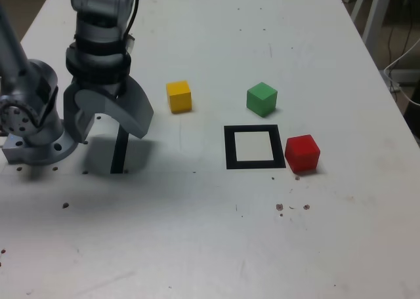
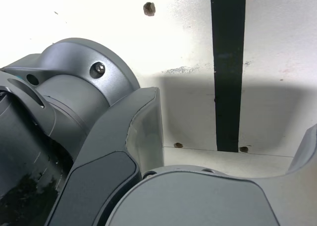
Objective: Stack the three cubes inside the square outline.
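Three cubes rest apart on the white table. The yellow cube (image 1: 178, 96) is nearest my gripper, the green cube (image 1: 262, 99) lies further to the exterior view's right, and the red cube (image 1: 302, 153) sits just right of the square outline (image 1: 230, 148). The outline's pale centre holds nothing. My gripper (image 1: 108, 125) hangs open and holds nothing at the exterior view's left, well away from all the cubes. In the wrist view the gripper (image 2: 225, 141) shows wide-spread jaws with only the table between them; no cube or outline shows there.
A straight black strip (image 1: 119, 151) (image 2: 228, 62) runs on the table under the gripper. The arm's grey base (image 1: 29, 115) stands at the exterior view's left edge. Small dark specks (image 1: 292, 207) dot the table near the front. The table's right edge (image 1: 394, 96) lies beyond the cubes.
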Controlling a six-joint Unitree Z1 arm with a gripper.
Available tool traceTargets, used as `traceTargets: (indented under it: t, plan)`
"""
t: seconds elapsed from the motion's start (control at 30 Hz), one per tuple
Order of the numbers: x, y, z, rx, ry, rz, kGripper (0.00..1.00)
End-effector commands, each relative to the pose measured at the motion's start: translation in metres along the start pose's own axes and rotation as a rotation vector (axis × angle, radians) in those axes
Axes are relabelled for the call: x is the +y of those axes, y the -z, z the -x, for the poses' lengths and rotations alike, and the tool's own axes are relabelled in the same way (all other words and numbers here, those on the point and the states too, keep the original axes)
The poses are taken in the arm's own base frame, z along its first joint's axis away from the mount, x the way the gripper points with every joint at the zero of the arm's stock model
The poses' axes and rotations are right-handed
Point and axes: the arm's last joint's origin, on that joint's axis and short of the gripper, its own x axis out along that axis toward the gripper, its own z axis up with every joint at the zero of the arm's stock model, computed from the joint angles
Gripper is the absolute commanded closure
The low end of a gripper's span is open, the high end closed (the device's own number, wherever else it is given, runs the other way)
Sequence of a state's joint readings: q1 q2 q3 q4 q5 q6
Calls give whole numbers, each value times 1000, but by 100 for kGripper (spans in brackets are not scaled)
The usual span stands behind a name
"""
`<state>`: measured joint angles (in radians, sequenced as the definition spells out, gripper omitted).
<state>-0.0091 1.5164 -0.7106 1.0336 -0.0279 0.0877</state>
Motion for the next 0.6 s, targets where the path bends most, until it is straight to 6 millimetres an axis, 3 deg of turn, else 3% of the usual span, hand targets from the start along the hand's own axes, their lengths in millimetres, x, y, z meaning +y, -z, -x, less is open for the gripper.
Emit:
traceTargets:
  t: [0.0, 0.57]
  plan:
    - [0, -1, -1, -2, -2, 3, 1]
    - [0, -22, 9, -67, 2, -3, 0]
